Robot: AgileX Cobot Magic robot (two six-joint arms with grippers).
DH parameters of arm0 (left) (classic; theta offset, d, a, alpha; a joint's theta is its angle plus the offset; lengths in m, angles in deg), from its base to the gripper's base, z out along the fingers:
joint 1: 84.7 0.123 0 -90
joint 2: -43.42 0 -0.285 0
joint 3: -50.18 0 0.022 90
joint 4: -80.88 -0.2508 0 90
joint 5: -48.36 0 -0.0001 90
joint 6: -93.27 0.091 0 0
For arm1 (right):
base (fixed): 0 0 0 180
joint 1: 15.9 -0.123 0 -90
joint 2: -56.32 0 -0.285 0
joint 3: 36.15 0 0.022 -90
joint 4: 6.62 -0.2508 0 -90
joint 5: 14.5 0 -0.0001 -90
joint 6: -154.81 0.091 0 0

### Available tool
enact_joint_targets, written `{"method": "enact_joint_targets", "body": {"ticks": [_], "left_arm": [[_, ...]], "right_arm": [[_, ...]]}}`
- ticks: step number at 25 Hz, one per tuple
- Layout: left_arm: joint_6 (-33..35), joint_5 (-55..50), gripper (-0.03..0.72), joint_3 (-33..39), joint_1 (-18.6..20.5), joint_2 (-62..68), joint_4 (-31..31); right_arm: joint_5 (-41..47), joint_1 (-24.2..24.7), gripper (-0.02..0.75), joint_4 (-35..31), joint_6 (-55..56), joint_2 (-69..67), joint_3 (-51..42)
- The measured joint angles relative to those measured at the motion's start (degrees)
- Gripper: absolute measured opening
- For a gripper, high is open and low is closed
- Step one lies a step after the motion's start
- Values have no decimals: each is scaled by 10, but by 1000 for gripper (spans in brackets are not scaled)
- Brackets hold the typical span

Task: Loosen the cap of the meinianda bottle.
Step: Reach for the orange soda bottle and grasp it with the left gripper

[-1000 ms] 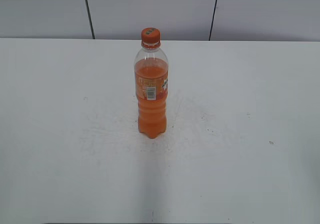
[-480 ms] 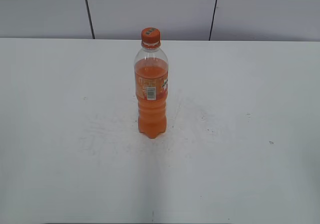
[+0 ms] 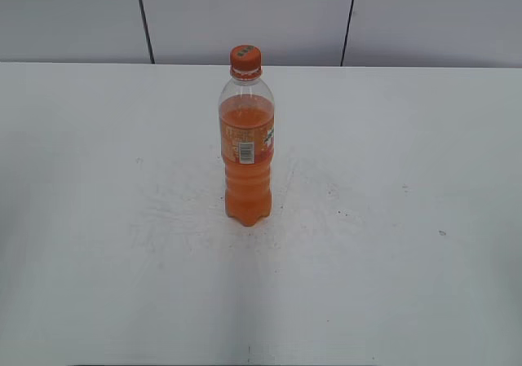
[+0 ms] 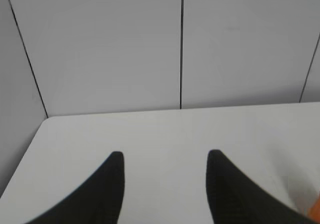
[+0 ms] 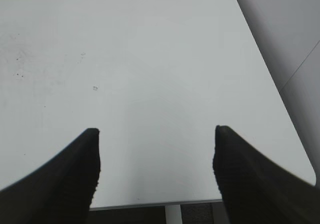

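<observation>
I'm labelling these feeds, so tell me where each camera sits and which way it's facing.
Exterior: in front, above table height, slanting down at the upright meinianda bottle and cap; no arm shows.
Left wrist: looks along the table toward the panelled wall; two dark fingers, open.
Right wrist: tilts down at the table's edge; two dark fingers, open.
Shared: all three show the white tabletop.

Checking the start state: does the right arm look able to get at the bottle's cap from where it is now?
Probably yes. The cap sits exposed atop the upright meinianda bottle, nothing near it on the table. The right gripper is open, over bare tabletop.
</observation>
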Motion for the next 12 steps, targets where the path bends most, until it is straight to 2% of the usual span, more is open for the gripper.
{"method": "enact_joint_targets", "body": {"ticks": [7,12], "left_arm": [[0,180,336,0,0,149,5],[0,290,336,0,0,304,13]], "right_arm": [[0,0,531,0,0,0,0],[0,0,531,5,0,0,0]]}}
